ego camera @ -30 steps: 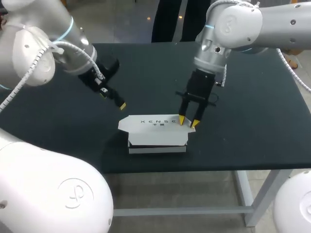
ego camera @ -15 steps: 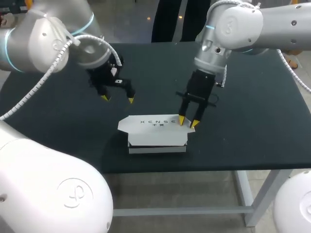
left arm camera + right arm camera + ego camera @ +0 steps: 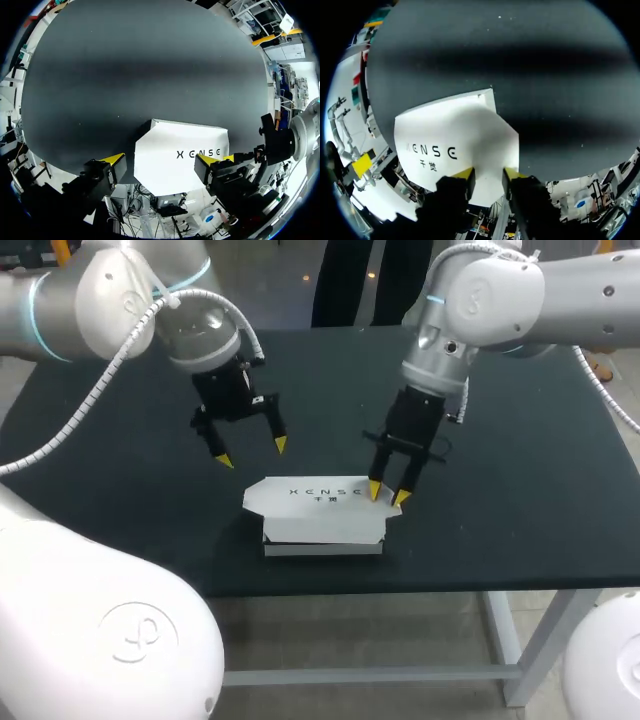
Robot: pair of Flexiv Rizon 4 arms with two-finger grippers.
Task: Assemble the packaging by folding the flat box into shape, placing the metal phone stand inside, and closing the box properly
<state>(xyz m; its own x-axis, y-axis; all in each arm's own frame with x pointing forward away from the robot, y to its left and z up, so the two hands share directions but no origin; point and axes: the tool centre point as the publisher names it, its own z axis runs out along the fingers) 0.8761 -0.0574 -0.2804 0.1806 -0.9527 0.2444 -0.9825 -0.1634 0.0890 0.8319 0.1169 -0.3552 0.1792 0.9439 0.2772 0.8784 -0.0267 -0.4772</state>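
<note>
White box (image 3: 322, 518) sits near the front edge of the table (image 3: 520, 500) — left gripper (image 3: 251, 452) wide open, empty, above its left end — right gripper (image 3: 387, 494) narrowly open, tips on the lid's right end, grasping nothing.

Item: white box (image 3: 455, 135), one piece, lying on the black table (image 3: 520, 60). Broad top panel faces up, with dark lettering near the gripper end; one corner is cut at an angle on the side ahead of the fingers.

Item: right gripper (image 3: 488, 175). Two dark fingers with yellow fingertips (image 3: 464, 173), set a narrow gap apart, with white panel showing between them. The tips sit at the box's near edge; contact cannot be told.
</note>
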